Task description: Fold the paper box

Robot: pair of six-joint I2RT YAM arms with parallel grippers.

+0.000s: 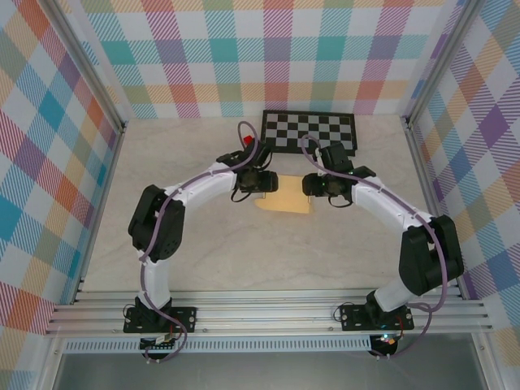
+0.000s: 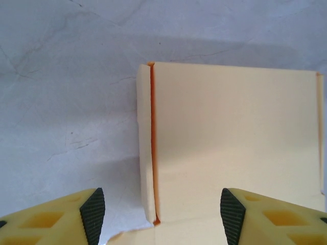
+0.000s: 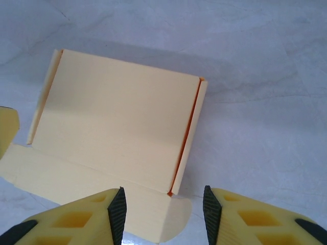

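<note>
Beneath left claw, paper box

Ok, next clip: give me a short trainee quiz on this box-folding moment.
1. True or false: the left gripper and right gripper are both clamped shut on the paper box.
2. Where does the paper box lie? A) on the checkerboard mat; B) on the table, between the two grippers; C) leaning against the back wall.
3. Fill in: in the wrist views, each side fold of the paper box shows a thin ___ line.
Key: 1 false, both stand open over it; 2 B; 3 orange.
</note>
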